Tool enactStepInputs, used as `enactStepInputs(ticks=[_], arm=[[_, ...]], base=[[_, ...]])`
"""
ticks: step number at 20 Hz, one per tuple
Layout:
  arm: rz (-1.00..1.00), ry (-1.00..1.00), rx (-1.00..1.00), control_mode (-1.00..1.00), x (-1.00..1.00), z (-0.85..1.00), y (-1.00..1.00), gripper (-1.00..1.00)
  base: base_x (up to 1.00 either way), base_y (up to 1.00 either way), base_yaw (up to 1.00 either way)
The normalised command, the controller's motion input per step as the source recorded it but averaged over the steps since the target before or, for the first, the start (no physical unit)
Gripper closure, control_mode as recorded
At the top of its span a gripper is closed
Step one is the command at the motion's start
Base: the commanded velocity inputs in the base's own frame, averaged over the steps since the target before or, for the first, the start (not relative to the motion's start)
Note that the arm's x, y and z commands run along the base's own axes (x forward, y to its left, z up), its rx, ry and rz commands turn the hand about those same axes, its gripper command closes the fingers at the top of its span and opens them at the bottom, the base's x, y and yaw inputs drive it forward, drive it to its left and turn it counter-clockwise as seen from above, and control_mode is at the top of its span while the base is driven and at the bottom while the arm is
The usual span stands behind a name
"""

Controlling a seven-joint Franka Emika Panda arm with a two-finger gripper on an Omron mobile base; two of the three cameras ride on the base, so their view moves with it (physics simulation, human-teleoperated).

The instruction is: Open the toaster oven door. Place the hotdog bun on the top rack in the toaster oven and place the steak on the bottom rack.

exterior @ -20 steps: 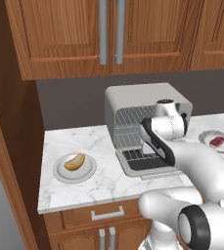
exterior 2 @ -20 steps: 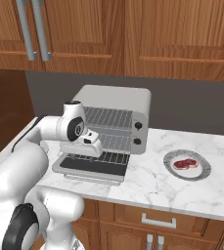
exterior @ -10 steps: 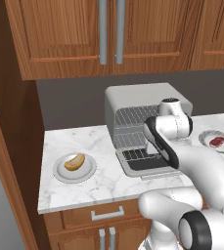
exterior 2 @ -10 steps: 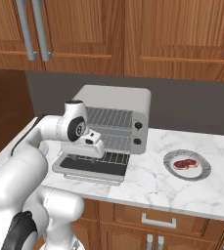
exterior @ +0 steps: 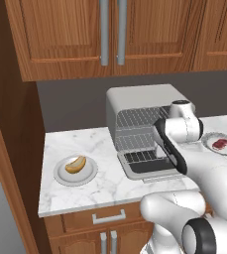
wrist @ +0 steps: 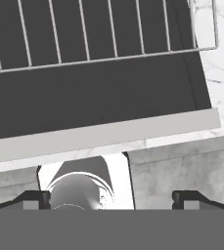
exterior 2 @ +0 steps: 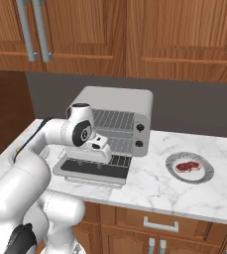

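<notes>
The toaster oven (exterior: 140,101) stands on the counter with the toaster oven door (exterior: 149,167) folded down flat. Inside show the top rack (exterior: 141,117) and the bottom rack (exterior: 135,141). My gripper (exterior: 160,152) hangs just above the lowered door, open and holding nothing. In the hand view the gripper (wrist: 111,197) looks down on the door's dark glass (wrist: 99,97), its grey frame and a wire grid above it. The hotdog bun (exterior: 76,163) lies on a plate at the left. The steak (exterior: 220,144) lies on a plate at the right.
The bun's plate (exterior: 61,176) sits near the counter's left front. The steak's plate (exterior 2: 204,174) sits right of the oven (exterior 2: 120,99). Wooden wall cabinets (exterior: 110,34) hang above. A tall wooden panel (exterior: 6,163) bounds the counter's left end.
The hand has drifted slightly to the right in the left base view, staying over the lowered door. The jaws remain wide apart. Bun and steak have not moved.
</notes>
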Motion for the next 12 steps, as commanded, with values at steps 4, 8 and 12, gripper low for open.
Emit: enactStepInputs(ticks=[4, 8, 12], arm=[[0.00, 0.00, 0.00, -1.00, -0.12, 0.00, -0.28, -1.00], [0.00, 0.00, 0.00, -1.00, -0.05, 0.00, -0.26, -1.00], [0.00, 0.00, 0.00, -1.00, 0.00, 0.00, -0.25, -1.00]], base=[[0.00, 0.00, 0.00], [0.00, 0.00, 0.00], [0.00, 0.00, 0.00]])
